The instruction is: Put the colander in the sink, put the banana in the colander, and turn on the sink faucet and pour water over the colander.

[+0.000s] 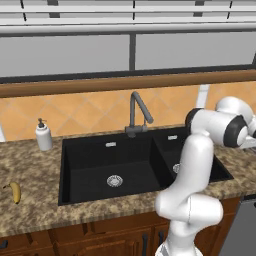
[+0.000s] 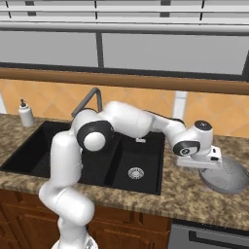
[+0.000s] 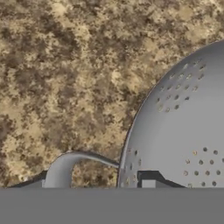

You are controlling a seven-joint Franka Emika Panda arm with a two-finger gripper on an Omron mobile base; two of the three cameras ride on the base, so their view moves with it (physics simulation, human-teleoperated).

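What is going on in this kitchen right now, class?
A white robot arm has reached to the right of the sink, with its gripper low at the near rim of the colander, which rests on the granite counter. In the hand view a fingertip sits inside the rim beside a handle; whether it grips cannot be told. The banana lies on the counter left of the sink. No water runs from the faucet.
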